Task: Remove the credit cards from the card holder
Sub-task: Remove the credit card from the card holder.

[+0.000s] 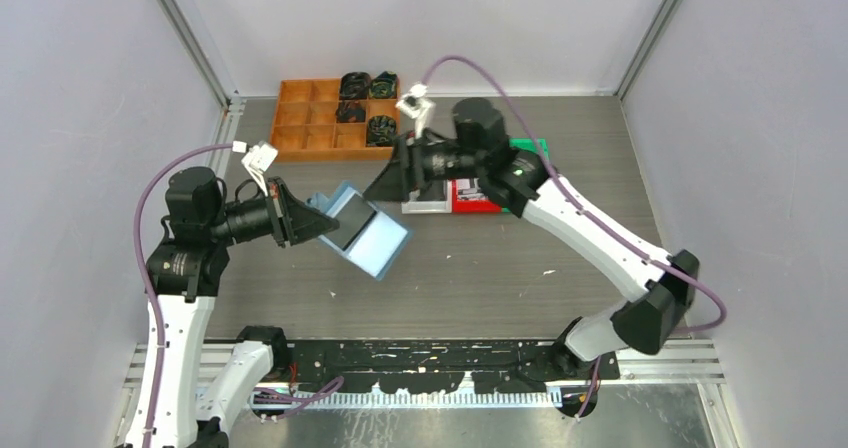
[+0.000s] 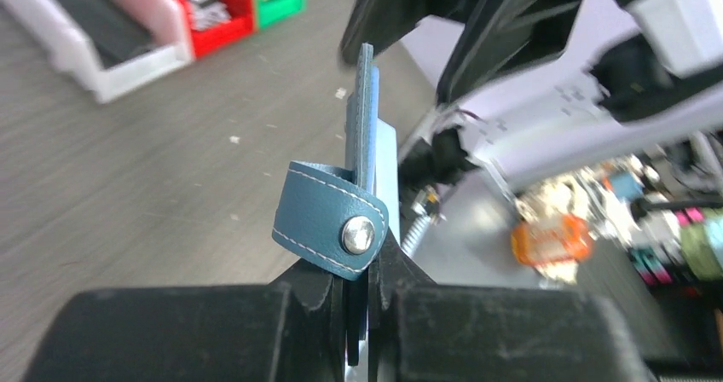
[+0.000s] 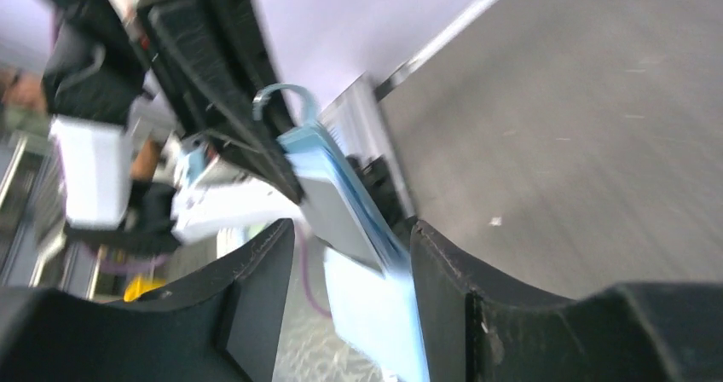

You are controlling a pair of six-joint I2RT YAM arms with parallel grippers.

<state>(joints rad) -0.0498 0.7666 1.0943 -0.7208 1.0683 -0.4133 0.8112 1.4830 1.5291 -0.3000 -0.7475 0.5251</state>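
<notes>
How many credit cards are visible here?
1: a dark card lying on the open card holder, which the left tool grips. Others may be hidden inside the holder.

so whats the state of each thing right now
light blue soft folding card holder: held up off the table by its tab edge
dark grey flat plastic card: in the holder, not out yet
left end effector: shut on the holder
right end effector: open, fingers either side of the holder, not gripping
orange compartment tray: on the table, black items in some compartments
</notes>
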